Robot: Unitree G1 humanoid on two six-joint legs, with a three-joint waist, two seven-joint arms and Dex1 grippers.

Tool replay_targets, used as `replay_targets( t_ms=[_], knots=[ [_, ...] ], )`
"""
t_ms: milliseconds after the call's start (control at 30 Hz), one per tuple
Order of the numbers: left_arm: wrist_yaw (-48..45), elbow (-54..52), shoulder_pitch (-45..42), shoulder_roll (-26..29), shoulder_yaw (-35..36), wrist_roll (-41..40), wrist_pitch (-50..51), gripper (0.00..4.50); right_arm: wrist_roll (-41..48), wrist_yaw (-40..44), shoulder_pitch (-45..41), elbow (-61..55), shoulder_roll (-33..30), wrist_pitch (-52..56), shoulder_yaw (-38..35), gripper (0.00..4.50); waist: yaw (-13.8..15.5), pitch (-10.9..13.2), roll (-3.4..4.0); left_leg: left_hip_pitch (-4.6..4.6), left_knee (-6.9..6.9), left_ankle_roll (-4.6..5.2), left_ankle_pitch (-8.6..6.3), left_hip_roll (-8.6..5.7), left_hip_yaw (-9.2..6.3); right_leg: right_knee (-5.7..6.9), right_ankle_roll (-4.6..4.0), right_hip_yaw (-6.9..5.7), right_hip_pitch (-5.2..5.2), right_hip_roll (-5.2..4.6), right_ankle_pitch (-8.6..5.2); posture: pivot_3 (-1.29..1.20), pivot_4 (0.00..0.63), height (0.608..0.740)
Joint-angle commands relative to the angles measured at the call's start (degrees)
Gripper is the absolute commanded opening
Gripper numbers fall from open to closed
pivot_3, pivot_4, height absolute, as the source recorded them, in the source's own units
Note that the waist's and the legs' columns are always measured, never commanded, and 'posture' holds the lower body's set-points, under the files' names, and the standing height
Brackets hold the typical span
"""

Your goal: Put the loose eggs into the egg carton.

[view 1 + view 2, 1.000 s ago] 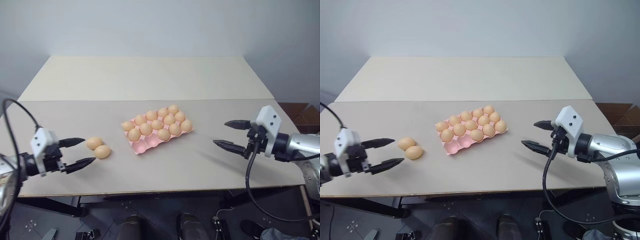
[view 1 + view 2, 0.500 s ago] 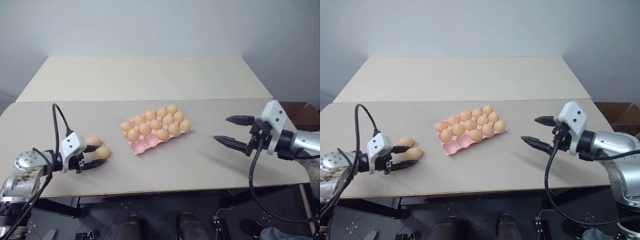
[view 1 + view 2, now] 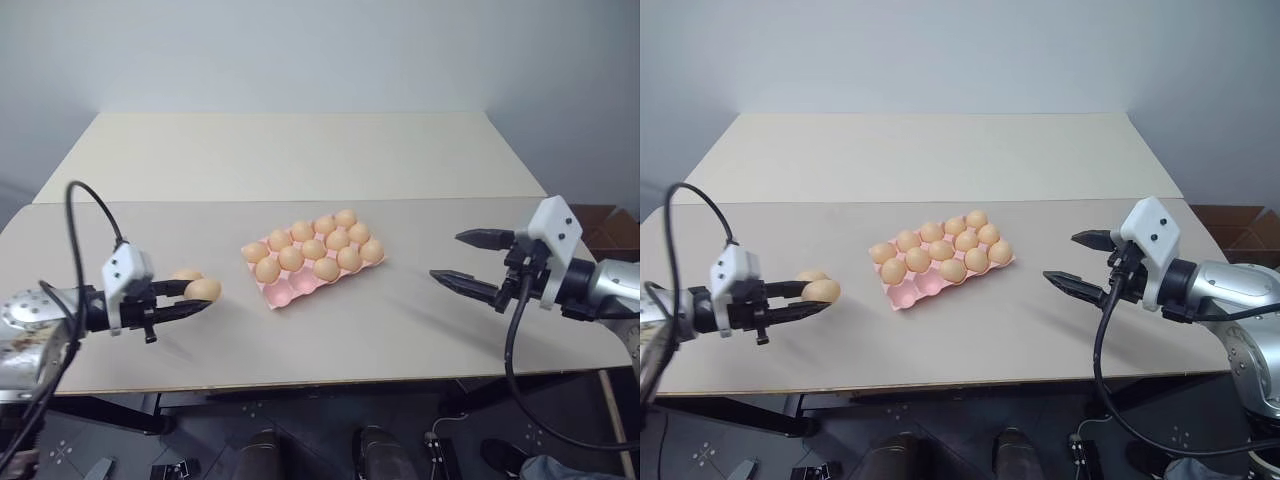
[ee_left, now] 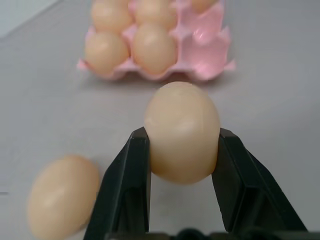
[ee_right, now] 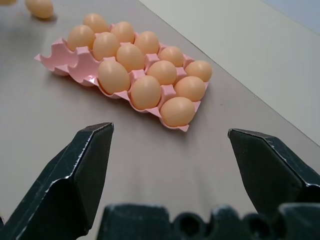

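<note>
- Pincer on the left, what is it doing?
- Its two black fingers are closed on one small, smooth, tan-orange egg. The egg sits between the tips, up off the pale grey desk.
- Is there another loose egg?
- Yes. One more tan-orange egg lies on the desk just beside the left pincer. From the head camera it peeks out right behind the held egg.
- Where is the egg carton?
- The flat pink moulded tray sits near the middle of the desk, turned at a slant, between the two arms. It is well apart from the held egg. Most of its round cups have eggs in them. The cups at the front left corner look bare and pink; I count at least two.
- And the right pincer?
- The right pincer hangs over the right side of the desk. Its black fingers are spread wide with nothing between them, and they point toward the carton.
</note>
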Motion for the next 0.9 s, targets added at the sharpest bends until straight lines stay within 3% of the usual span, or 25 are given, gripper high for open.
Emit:
replay_targets(
  t_ms=[33, 367, 600, 900],
  knots=[
    [4.3, -3.9, -5.3, -1.9, -1.8, -1.8, 4.1, 1.51, 0.8, -0.7, -0.1, -1.7, -1.0, -0.4, -2.7, 4.33, 0.4, 0.0, 0.0, 0.01, 0.02, 0.0, 0.0, -0.02, -0.02, 0.0, 0.02, -0.01, 0.04, 0.0, 0.0, 0.0, 0.15, 0.74],
    [11.5, 1.4, -20.1, -16.3, -19.0, 6.7, 4.8, 1.51, 1.5, -3.0, 1.1, -3.7, -1.4, 0.9, -4.2, 4.33, 0.8, 0.0, -0.03, -0.15, 0.12, 0.08, 0.01, -0.18, 0.1, -0.12, 0.2, 0.02, 0.06, 0.01, 0.11, 0.0, 0.15, 0.74],
    [12.4, 6.6, -23.9, -18.7, -24.5, 13.5, 2.7, 1.51, 3.0, -5.2, 2.7, -5.8, -1.2, 2.3, -6.5, 4.33, 0.4, 0.0, -0.03, -0.09, 0.12, 0.09, 0.01, -0.15, 0.0, -0.06, 0.19, 0.05, 0.08, 0.06, 0.12, 0.0, 0.15, 0.74],
    [10.8, 3.4, -24.3, -18.1, -19.3, 8.6, 5.0, 4.4, 4.5, -7.0, 3.1, -6.7, -1.2, 3.3, -7.6, 4.33, 0.4, 0.0, -0.03, -0.13, 0.13, 0.1, 0.01, -0.16, -0.13, -0.1, 0.23, 0.07, 0.06, 0.03, 0.13, 0.0, 0.15, 0.74]
  ],
)
